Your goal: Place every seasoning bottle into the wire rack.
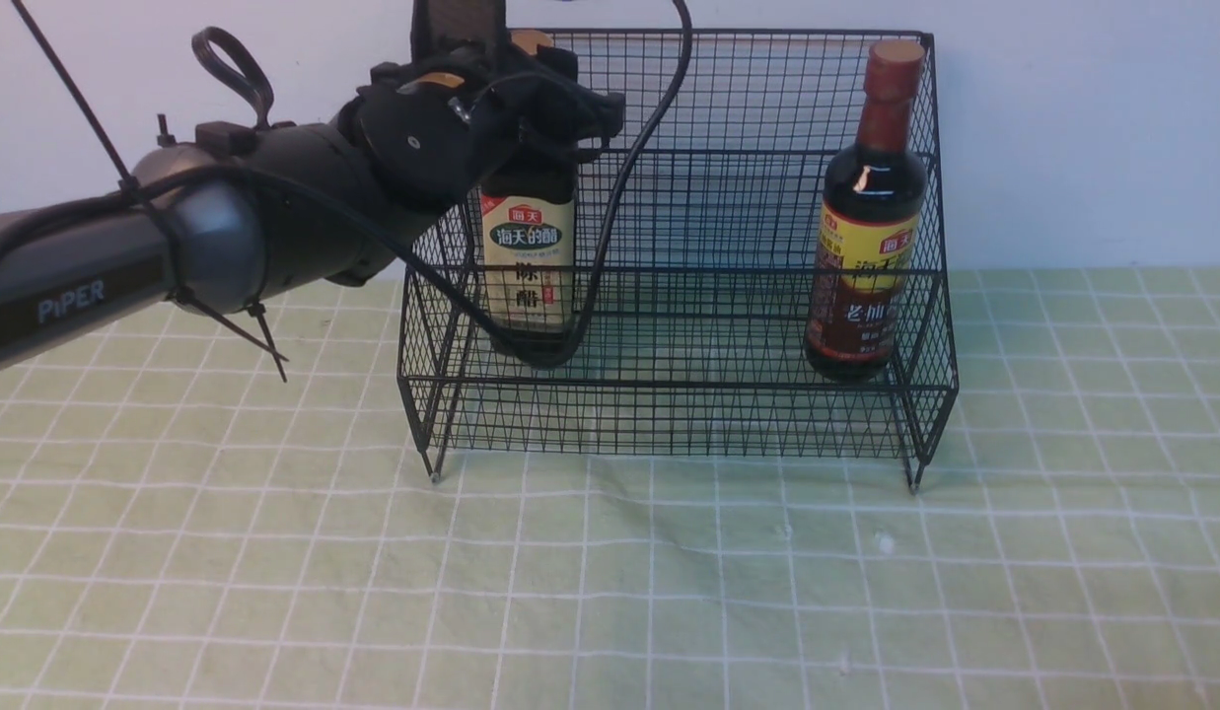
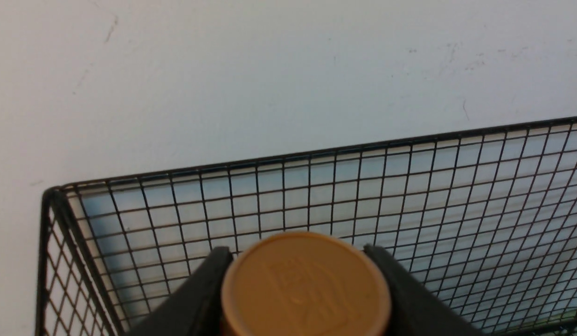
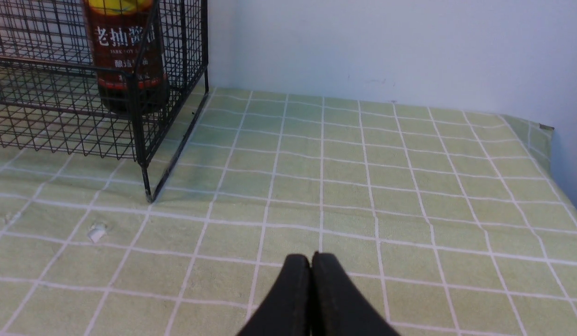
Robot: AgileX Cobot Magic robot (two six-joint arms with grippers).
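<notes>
Bench [image 1: 610, 592]: green checked cloth; bare in the foreground
Right pincer [image 3: 310, 257]: nearest item; jaws pressed together, nothing between them; low over the bench, well apart from the rack, whose right front leg lies ahead of it
Wire rack [image 1: 688, 434]: black mesh, two stepped tiers; stands on the bench against the wall [image 1: 1063, 128]
Round bottle [image 1: 866, 266]: red-brown cap, yellow-red label; upright in the rack's lower tier, right end, beside the side mesh; no pincer near it
Square bottle [image 1: 528, 266]: gold cap, beige label; upright inside the rack at the left end; whether its base rests on the tier floor or hangs just above it cannot be told
Left pincer [image 2: 296, 254]: jaws part-way apart and closed on the square bottle's neck, one finger on either side just under the cap
Cable [image 1: 610, 227]: droops from the left arm down past the bottle's right side, into the rack
Governing relation: the bottle hangs straight below the left pincer; long axis vertical, across the level grip
Nearer arm: left, already on the bottle; right plays no part
Step, as judged: last bottle being set down; what is left is to settle the base, part the jaws, and back straight off the neck, away from the rack
Risk, as judged: a crooked pull-out or the drooping cable could tip the bottle
</notes>
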